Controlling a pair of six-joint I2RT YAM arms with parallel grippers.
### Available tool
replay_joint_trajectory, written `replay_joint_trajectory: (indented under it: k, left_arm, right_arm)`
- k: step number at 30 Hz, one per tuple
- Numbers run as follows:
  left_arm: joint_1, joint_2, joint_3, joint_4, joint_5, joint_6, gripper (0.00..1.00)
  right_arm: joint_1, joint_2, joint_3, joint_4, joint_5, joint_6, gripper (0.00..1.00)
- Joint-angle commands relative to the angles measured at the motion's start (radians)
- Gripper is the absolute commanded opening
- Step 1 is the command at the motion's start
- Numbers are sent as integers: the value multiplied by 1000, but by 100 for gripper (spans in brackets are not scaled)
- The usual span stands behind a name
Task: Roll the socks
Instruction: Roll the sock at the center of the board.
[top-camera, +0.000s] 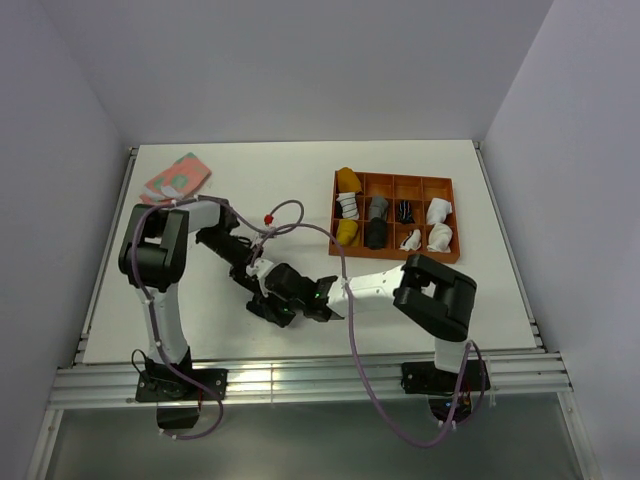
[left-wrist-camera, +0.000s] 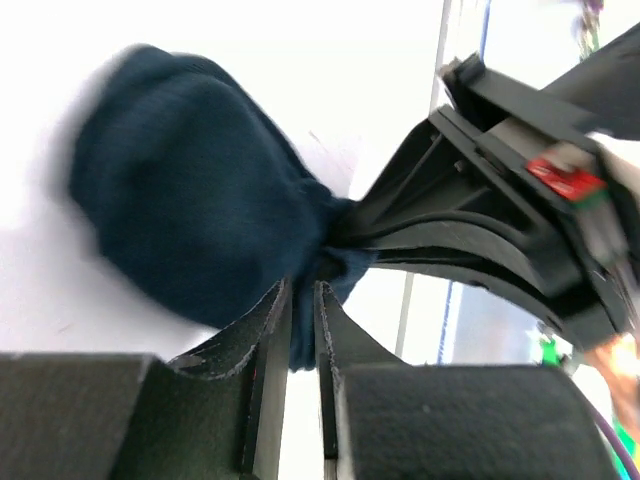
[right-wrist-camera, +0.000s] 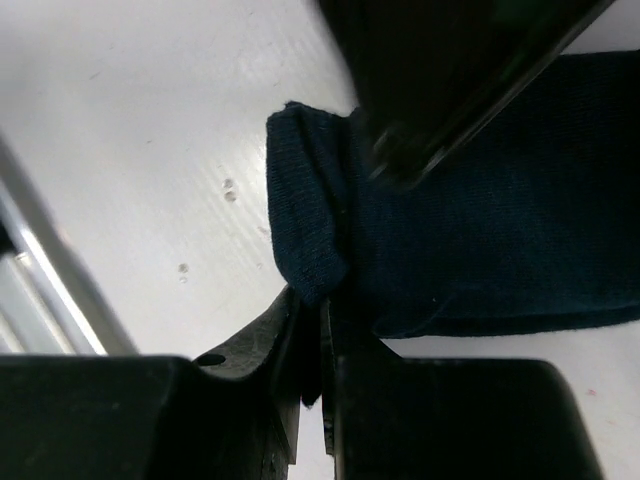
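Step in hand, as judged: forming the navy sock (left-wrist-camera: 190, 190) into a roll, with both arms working it at the near middle of the table (top-camera: 250, 180).

Location: the navy sock is lying bunched on the white surface between the two grippers, well apart from the orange tray (top-camera: 334, 215). The mustard sock (top-camera: 347, 180) appears to be sitting in the tray's leftmost column, next to a striped one. It is not being handled.

Left gripper (left-wrist-camera: 300, 300): the jaws are standing close together with nothing between them, just above the bundle.

Right gripper (right-wrist-camera: 322, 310): the jaws are standing nearly together, pinching the folded edge of the sock where the cloth is doubling over. In the left wrist view its tips are meeting the bundle at the gathered neck, just beside the left fingers.

Recommendations for the step:
- One gripper should be anchoring the bundle while the other is turning the cuff over it. Pulling with both at once risks unrolling the cloth.
- The pinch should be taking the outer layer only, so that the cuff can be stretched around the roll.
- The two sets of fingers are working very close together, so any move should be slow to avoid a clash.
- The fabric is soft and springy, so it is likely to loosen if released early.
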Motion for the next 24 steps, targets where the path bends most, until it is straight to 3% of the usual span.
replay_joint_trajectory:
  k: [1,10,14,16,20,24]
  left_arm:
    - [48,-82,-2,74,80,-38,20]
    - [178,-272,-146,269,41,-102,18]
    - [210,-438,-270,493,-31,-199,20]
    - [209,-553,-356,638,-74,-248,27]
    - [146,-684,-456,793,-206,-280,37]
    - [-4,-753,-526,873,-326,-260,40]
  right_arm:
    - [-39,-15,-34,-37,-179,64,0]
    - [-222,63,61,-140,-506,164,0]
    - [-296,112,137,-189,-651,204,0]
    - [-320,147,174,-242,-684,213,0]
    - [-349,204,269,-329,-775,221,0]
    - [-365,245,337,-424,-806,202,1]
